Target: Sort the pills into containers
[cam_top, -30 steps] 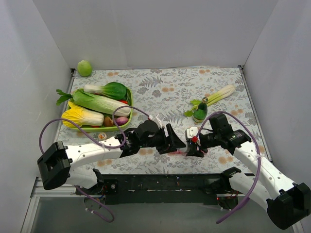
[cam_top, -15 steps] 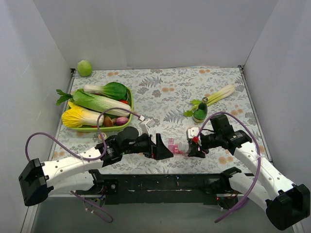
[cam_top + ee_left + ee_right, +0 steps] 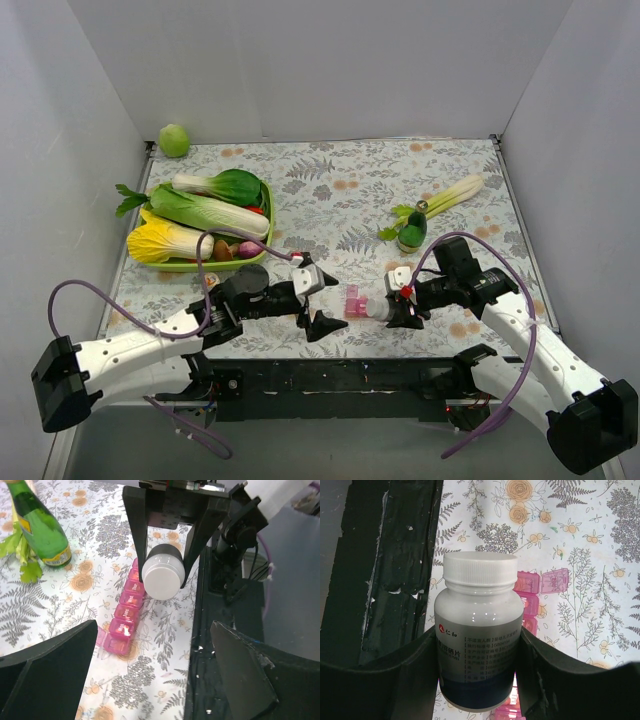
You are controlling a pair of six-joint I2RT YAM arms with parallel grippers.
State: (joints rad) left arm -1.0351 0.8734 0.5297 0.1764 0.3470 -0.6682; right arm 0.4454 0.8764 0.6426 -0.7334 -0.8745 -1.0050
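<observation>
The pink pill organizer [image 3: 353, 300] lies on the floral mat near the front edge, between my two grippers. In the left wrist view the organizer [image 3: 127, 609] runs away from me, its nearest lid flipped open. My right gripper [image 3: 402, 301] is shut on a white pill bottle [image 3: 378, 308] with a white screw cap, held on its side just above the organizer's right end. In the right wrist view the bottle [image 3: 477, 630] fills the gap between the fingers [image 3: 550, 680], with the organizer [image 3: 540, 586] behind it. My left gripper [image 3: 317, 299] is wide open and empty, just left of the organizer.
A green oval tray [image 3: 203, 264] of vegetables stands at the left. A green bottle [image 3: 412, 232] stands and a leek [image 3: 452, 195] lies at the back right, a green ball [image 3: 174, 140] in the far left corner. The black base rail [image 3: 340, 378] runs along the front.
My left arm has drawn back to the left and its gripper has opened wide, uncovering the pink organizer. My right gripper still holds the bottle, almost in the same place.
</observation>
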